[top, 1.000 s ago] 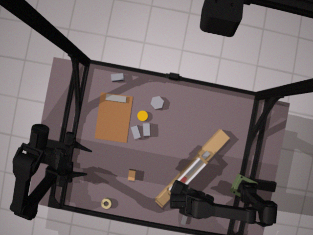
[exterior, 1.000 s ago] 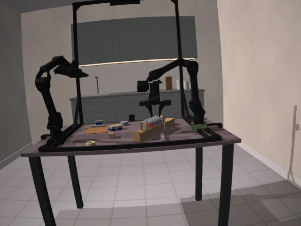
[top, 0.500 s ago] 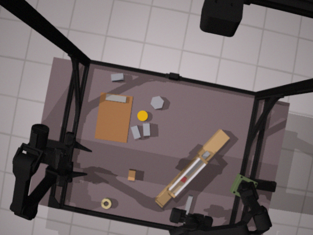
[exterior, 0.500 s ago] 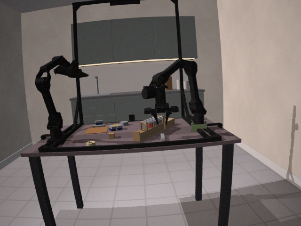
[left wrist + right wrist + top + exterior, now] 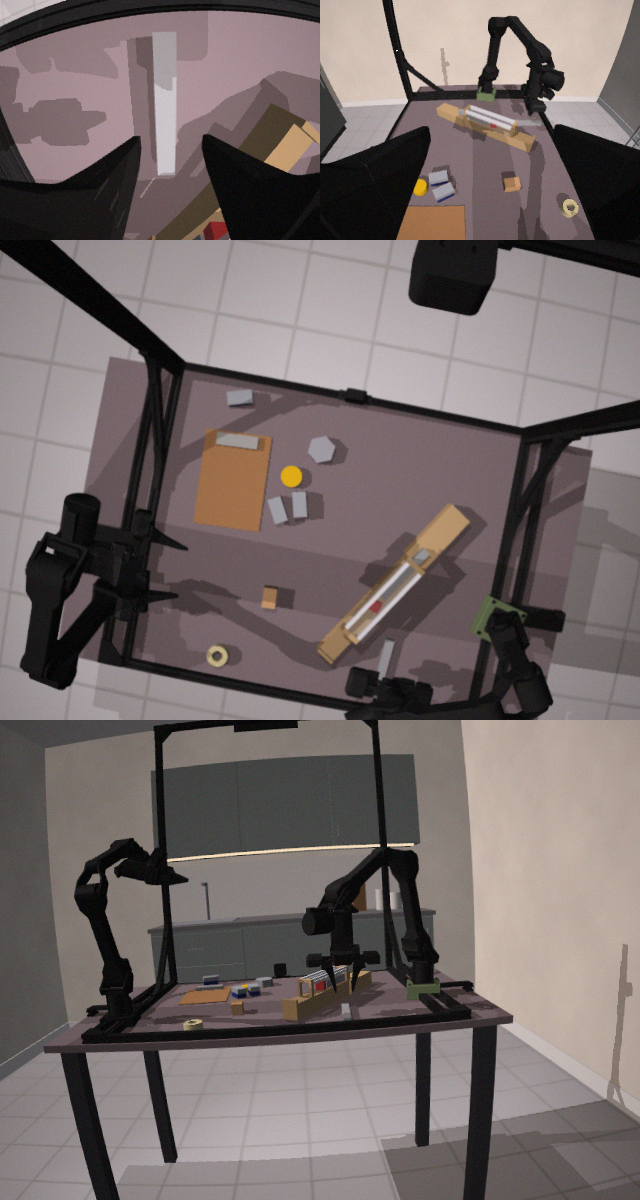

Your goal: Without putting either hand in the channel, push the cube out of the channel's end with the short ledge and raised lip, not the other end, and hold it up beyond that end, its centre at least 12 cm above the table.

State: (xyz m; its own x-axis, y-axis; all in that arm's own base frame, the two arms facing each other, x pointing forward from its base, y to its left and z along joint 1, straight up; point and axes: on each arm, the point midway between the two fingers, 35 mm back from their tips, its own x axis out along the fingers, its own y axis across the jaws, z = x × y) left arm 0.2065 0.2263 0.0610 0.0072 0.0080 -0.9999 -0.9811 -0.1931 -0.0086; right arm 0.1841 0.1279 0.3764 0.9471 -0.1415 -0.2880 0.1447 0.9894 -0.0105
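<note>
The tan channel (image 5: 392,583) lies slantwise at the table's right, with white rails. The small red cube (image 5: 375,607) sits inside it, nearer the lower-left end; it also shows in the left wrist view (image 5: 215,231). A grey strip ends at the channel's upper end. A grey stick (image 5: 386,657) lies on the table beside the lower end. My left gripper (image 5: 343,983) hangs above the stick (image 5: 164,103), fingers apart, holding nothing. My right gripper (image 5: 173,568) is open and empty, high at the table's left edge.
An orange mat (image 5: 233,480) with a grey bar lies at the back left. Near it are a yellow disc (image 5: 291,476), a grey hexagon (image 5: 321,449) and two grey blocks (image 5: 288,507). A small tan block (image 5: 268,597) and a ring (image 5: 218,659) lie at the front.
</note>
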